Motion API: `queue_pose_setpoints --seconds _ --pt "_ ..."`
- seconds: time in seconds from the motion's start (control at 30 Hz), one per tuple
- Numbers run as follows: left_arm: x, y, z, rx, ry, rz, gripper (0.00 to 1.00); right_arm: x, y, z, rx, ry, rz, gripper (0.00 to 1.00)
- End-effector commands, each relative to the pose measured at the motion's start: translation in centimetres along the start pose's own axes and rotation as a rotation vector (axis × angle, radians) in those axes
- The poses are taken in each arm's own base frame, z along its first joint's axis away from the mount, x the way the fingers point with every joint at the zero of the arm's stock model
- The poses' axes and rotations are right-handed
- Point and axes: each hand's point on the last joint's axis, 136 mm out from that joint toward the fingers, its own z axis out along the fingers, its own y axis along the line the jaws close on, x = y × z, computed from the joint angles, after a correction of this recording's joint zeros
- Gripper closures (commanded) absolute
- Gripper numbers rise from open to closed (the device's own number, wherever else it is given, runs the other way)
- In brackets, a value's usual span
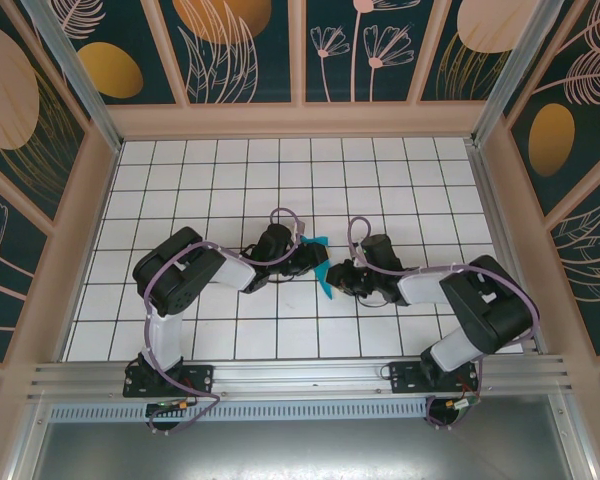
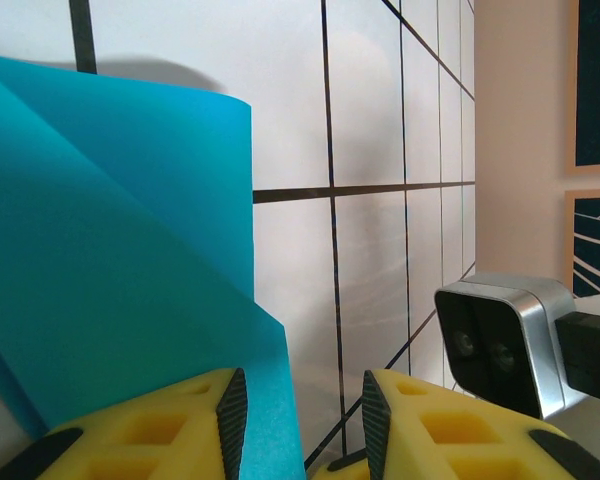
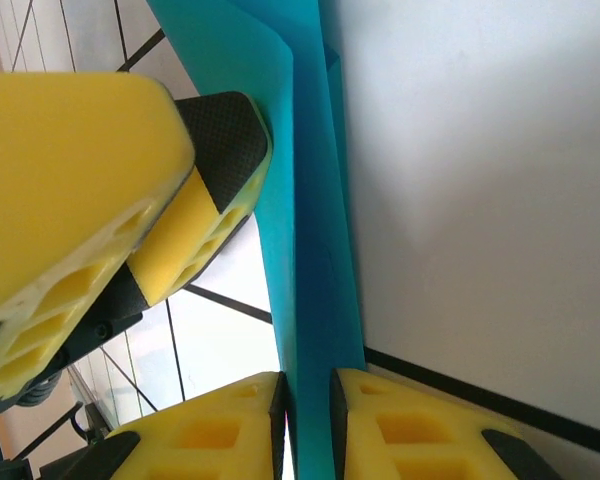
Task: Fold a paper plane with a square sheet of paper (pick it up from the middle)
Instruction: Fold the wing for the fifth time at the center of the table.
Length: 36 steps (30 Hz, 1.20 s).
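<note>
Low in the right wrist view, the right pincer [image 3: 307,388] is partly open around the teal paper [image 3: 310,250]. Its two yellow fingers leave only a narrow slot, with the folded layers standing on edge between them. Judging from that, the step in hand is pressing a crease. It goes well only if the layers lie flush, so the grip should sit squarely over the fold and run along it without twisting, or the edges will skew.

At the upper left of that view, a black pad [image 3: 225,140] of the other arm leans against the paper's face. In the left wrist view the left pincer [image 2: 305,390] stands apart, with bench tile showing through the gap. The paper rises in front of the finger at lower left and curls over at the top. That pincer should steady the paper, not pull it.

From above, both pincers meet near the middle of the white tiled bench [image 1: 230,180], with paper peeking out between them. Crowding looks like the main hazard: a silver camera housing [image 2: 500,345] sits close at the lower right of the left wrist view. The wooden side walls [image 1: 90,220] are well apart.
</note>
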Motion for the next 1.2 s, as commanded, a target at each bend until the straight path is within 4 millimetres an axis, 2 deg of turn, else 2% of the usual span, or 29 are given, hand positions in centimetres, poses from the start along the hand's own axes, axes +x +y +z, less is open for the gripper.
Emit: queue_pose_setpoints --seconds 0.0,0.23,0.47,0.7,0.97,1.17 --pt "1.3 2.3 0.4 -0.072 0.046 -0.016 0.62 -0.1 0.5 -0.4 0.000 -0.001 -0.018 0.79" --pt "1.3 2.3 0.4 -0.071 0.048 -0.017 0.62 0.6 0.0 -0.1 -0.003 0.026 -0.002 0.89" --pt "1.3 2.6 0.4 -0.082 0.046 -0.026 0.62 2.6 -2.2 0.9 0.061 0.096 0.012 0.90" --pt "1.4 2.8 0.5 -0.087 0.049 -0.029 0.62 3.9 -3.1 1.3 0.101 0.141 0.017 0.89" --pt "1.4 2.9 0.5 -0.092 0.052 -0.032 0.62 2.6 -0.5 0.0 0.069 0.084 -0.024 0.85" --pt "1.5 2.9 0.4 -0.091 0.052 -0.030 0.62 2.8 -0.3 -0.6 0.058 0.076 -0.016 0.83"
